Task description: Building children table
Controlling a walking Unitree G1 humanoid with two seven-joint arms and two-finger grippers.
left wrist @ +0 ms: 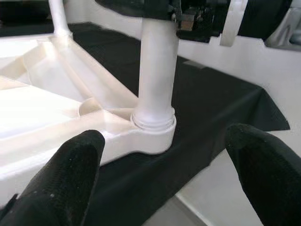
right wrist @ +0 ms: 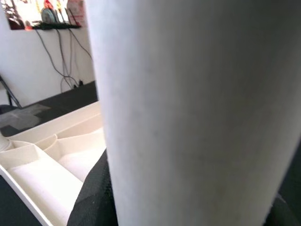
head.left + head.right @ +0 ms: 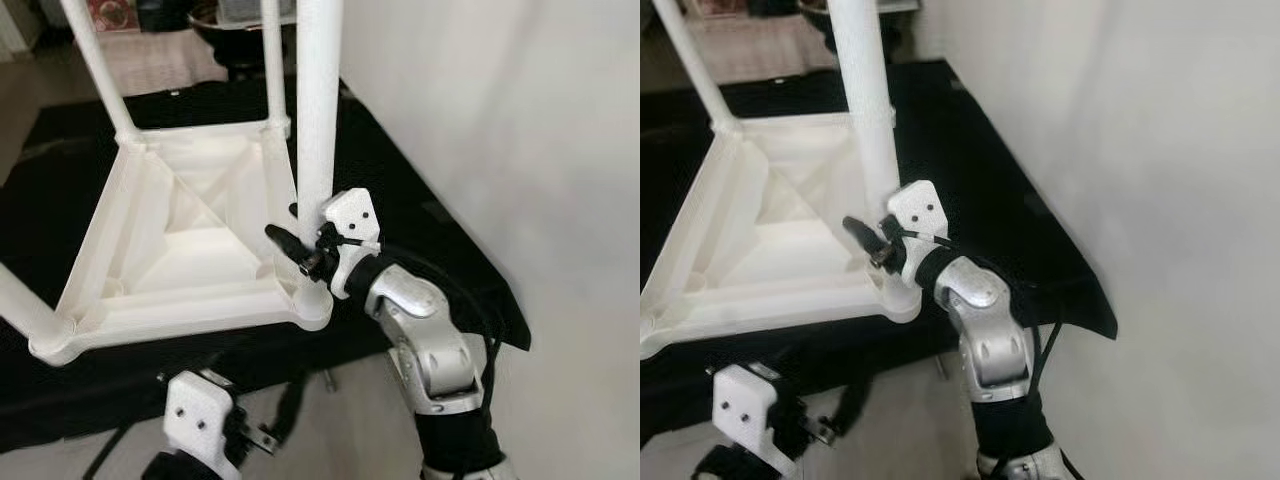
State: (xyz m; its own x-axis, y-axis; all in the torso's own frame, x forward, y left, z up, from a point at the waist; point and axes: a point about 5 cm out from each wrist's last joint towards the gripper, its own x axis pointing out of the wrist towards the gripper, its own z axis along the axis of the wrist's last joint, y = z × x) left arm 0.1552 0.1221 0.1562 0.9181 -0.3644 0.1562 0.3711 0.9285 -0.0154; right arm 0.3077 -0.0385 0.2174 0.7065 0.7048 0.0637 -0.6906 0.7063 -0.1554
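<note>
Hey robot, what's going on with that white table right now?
Right hand clamped on near corner leg. Left hand open, low, below table edge. Tabletop upside down on black cloth.

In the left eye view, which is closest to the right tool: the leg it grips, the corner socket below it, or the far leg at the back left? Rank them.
1. Gripped leg, inside the right tool.
2. Corner socket, just beneath.
3. Far leg, at the back left corner of the upturned tabletop.

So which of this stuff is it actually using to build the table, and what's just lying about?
In use:
- white tabletop, upside down
- white leg, standing in its corner socket
- right pincer, closed around that leg
- left pincer, open, lower down near the same corner

Just there:
- black cloth underneath
- cables on the far wall
</note>
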